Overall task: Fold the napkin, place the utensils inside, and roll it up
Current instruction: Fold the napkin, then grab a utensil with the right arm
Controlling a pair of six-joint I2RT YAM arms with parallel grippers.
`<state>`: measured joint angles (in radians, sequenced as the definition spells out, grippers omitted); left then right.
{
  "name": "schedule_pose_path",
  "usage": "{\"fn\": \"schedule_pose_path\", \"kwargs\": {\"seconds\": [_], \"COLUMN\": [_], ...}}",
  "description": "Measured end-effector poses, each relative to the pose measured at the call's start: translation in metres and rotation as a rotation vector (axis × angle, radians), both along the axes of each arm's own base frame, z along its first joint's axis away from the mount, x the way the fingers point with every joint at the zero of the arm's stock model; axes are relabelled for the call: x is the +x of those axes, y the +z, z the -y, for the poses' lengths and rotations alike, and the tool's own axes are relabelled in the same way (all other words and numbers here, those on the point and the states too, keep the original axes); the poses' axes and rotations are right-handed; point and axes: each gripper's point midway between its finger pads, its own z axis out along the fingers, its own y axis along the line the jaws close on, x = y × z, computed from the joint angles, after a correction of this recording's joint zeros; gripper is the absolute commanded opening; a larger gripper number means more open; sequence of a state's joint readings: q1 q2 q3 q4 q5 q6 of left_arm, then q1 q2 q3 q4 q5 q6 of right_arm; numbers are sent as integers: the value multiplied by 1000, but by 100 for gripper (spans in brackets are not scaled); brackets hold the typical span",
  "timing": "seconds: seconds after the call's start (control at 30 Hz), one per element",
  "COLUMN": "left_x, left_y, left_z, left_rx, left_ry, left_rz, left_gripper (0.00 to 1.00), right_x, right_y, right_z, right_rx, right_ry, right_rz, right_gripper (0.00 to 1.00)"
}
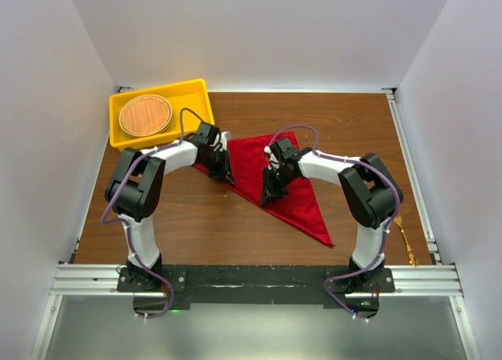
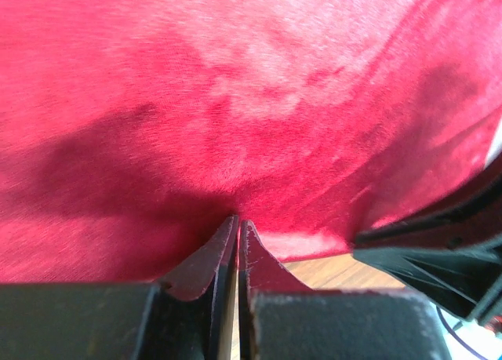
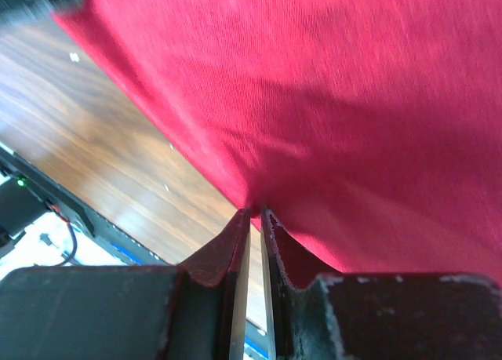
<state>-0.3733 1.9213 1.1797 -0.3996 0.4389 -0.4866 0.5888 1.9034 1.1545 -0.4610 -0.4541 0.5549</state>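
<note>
Napkin: the red napkin (image 1: pixel 302 199) lay as a triangle on the brown wooden table (image 1: pixel 196 215) between the two arms, with its long point running toward the near right.
Left gripper: the left gripper (image 1: pixel 223 168) stood at the napkin's left corner. In its wrist view the jaws were drawn to a thin slit and the cloth's edge was pinched at the tips.
Right gripper: the right gripper (image 1: pixel 273 194) stood at the napkin's near edge, toward the middle. Its jaws were also narrow and nipped the hem, and in its wrist view the cloth hung above the bare wood.
Bin: a yellow bin (image 1: pixel 198 100) sat at the far left corner of the table, close to the napkin.
In the bin: a round woven mat (image 1: pixel 145 115) lay flat on the floor of the bin and filled its left part.
Fork: a slim gold fork (image 1: pixel 405 241) lay at the table's right edge, beside the right arm and apart from the cloth. Its tines were too small to make out.
</note>
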Motion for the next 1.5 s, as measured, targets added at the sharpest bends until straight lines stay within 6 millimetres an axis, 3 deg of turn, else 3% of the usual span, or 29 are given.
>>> {"fn": "schedule_pose_path", "kwargs": {"seconds": [0.17,0.27,0.5,0.67,0.77,0.9,0.93,1.0,1.03,1.13,1.2,1.3,1.5], "left_x": [10,21,42,50,50,47,47,48,49,50,48,35,-27], "left_y": [4,4,-1,0,1,9,13,26,36,62,76,87,86], "left_z": [-17,-38,-86,-90,-92,-96,-96,-95,-94,-87,-75,-45,15], "left_rx": [33,47,98,106,120,137,135,125,114,79,57,26,-47], "left_ry": [44,100,205,208,205,210,210,213,213,202,179,104,-58], "left_rz": [14,20,36,49,55,53,59,84,106,167,204,234,195], "left_gripper": [10,10,9,10,11,17,18,21,22,24,25,27,27], "right_x": [-9,-15,-50,-50,-52,-45,-41,-26,-15,18,33,38,26], "right_y": [16,23,-6,-3,4,29,35,51,59,78,85,88,76], "right_z": [9,15,45,56,65,83,89,111,125,176,219,286,385], "right_rx": [-4,-6,-82,-109,-123,-147,-158,-208,-237,-328,-389,-490,-590], "right_ry": [7,9,-7,-26,-43,-102,-123,-195,-245,-432,-574,-774,-1101], "right_rz": [26,48,-32,-6,11,74,87,122,135,169,171,147,71], "right_gripper": [16,16,16,17,21,41,51,67,80,91,94,98,98]}}
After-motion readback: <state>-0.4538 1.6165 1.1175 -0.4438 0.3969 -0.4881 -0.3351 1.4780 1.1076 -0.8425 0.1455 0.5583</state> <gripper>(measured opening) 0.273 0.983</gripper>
